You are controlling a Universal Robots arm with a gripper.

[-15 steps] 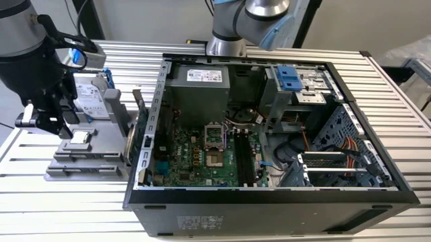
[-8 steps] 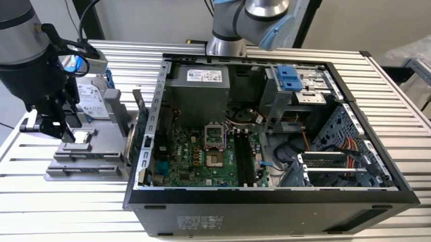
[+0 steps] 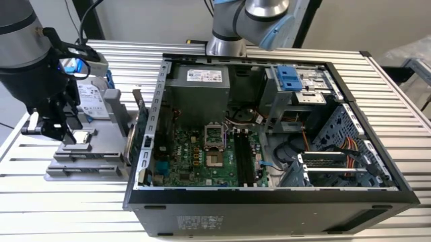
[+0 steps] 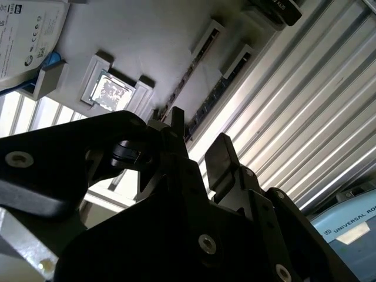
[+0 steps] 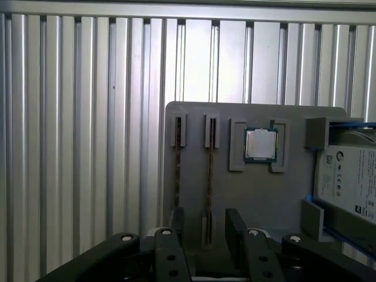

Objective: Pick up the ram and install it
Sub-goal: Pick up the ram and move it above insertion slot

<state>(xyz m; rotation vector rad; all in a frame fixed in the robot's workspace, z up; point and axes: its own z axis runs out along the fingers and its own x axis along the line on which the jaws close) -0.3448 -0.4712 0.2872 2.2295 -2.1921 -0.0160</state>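
Exterior view, from its left to its right, with detail from the wrist views. At the far left, the black two-fingered end effector (image 3: pixel 60 132) hangs low over a flat grey moulded parts tray (image 3: pixel 94 166) that lies on the ribbed aluminium counter (image 3: pixel 67 212). In the first wrist view the end effector (image 5: pixel 205 220) has its fingers (image 5: pixel 235 226) spread apart and grips nothing. The long, thin, dark ram (image 5: pixel 210 170) stands on edge in a narrow tray slot, in line with the gap between the fingers. Whether either finger touches it cannot be told. A neighbouring stick (image 5: pixel 178 170) of the same kind stands in the parallel slot beside it, in line with one finger. In its own recess just beside the ram slots sits the small square silver processor chip (image 5: pixel 260 144), which the exterior view places beside the end effector (image 3: pixel 81 137). At the tray's far end lies the boxy silver-labelled hard drive in a blue frame (image 3: pixel 91 103). To the right of the tray, the black desktop computer case (image 3: pixel 269 206) lies on its side with the panel off. It exposes the green motherboard (image 3: pixel 195 156) and the long black memory slots (image 3: pixel 246 159), well apart from the ram.
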